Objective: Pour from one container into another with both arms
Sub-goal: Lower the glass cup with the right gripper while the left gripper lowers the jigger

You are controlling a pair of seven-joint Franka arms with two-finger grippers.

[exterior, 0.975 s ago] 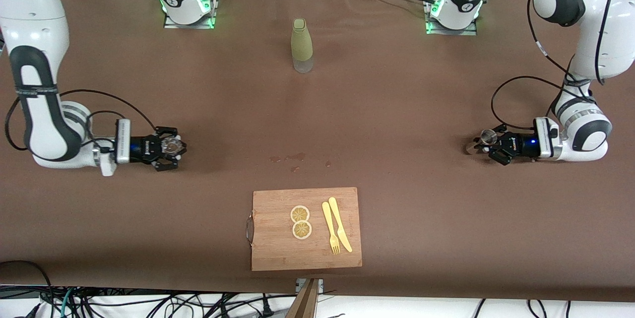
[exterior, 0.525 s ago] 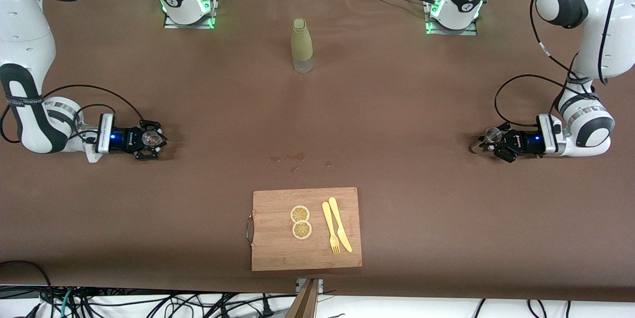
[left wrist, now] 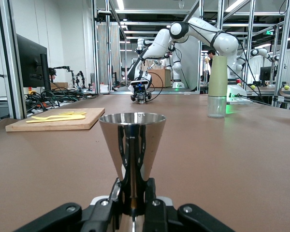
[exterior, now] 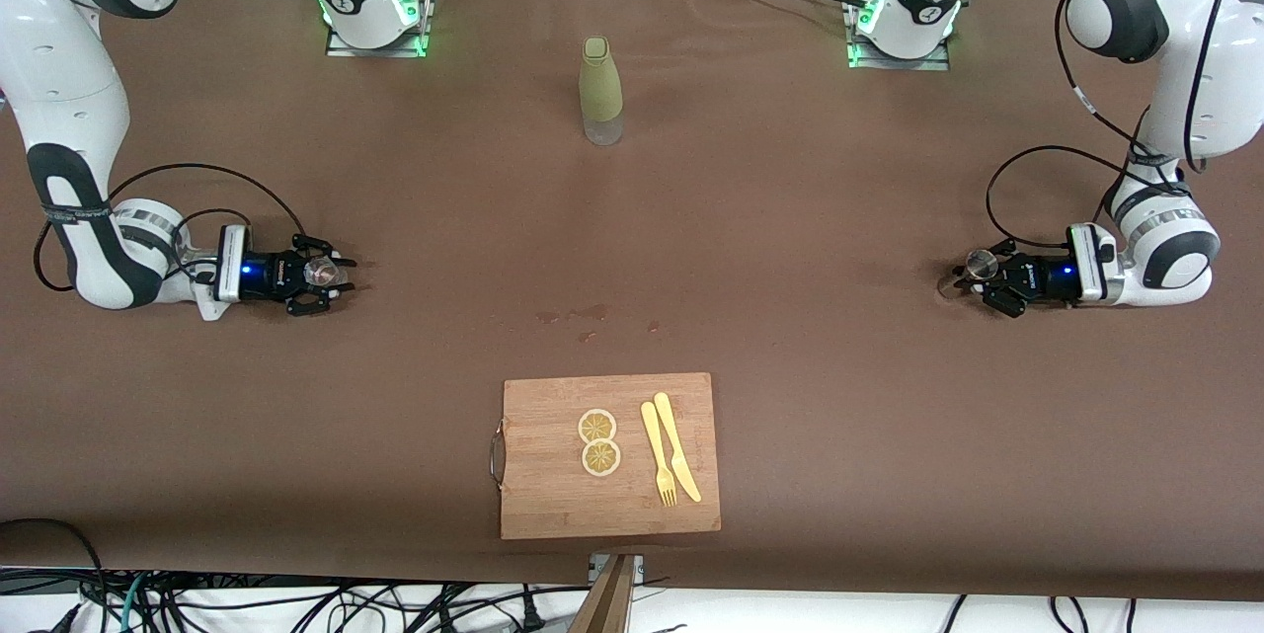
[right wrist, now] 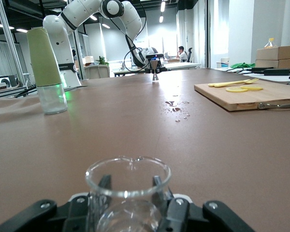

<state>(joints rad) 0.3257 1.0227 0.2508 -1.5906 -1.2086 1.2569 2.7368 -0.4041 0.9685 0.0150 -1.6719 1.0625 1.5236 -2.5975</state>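
Note:
My left gripper (exterior: 978, 285) is low over the table at the left arm's end, shut on the narrow waist of a steel cone-shaped jigger (exterior: 979, 264) that stands upright. In the left wrist view the jigger (left wrist: 132, 140) rises between the fingers of the left gripper (left wrist: 133, 195). My right gripper (exterior: 321, 283) is low at the right arm's end, opening round a small clear glass beaker (exterior: 319, 270). In the right wrist view the beaker (right wrist: 128, 186), pour lip on its rim, fills the right gripper (right wrist: 130, 205).
A bottle (exterior: 600, 90) with an olive sleeve stands mid-table near the bases. A wooden cutting board (exterior: 553, 495) with two lemon slices (exterior: 598, 442), a yellow fork and a knife lies at the front edge. Small wet spots (exterior: 583, 314) mark the cloth between them.
The right gripper with the beaker drew back toward the right arm's end, then came slightly inward again. The left gripper with the jigger shifted a little toward the left arm's end.

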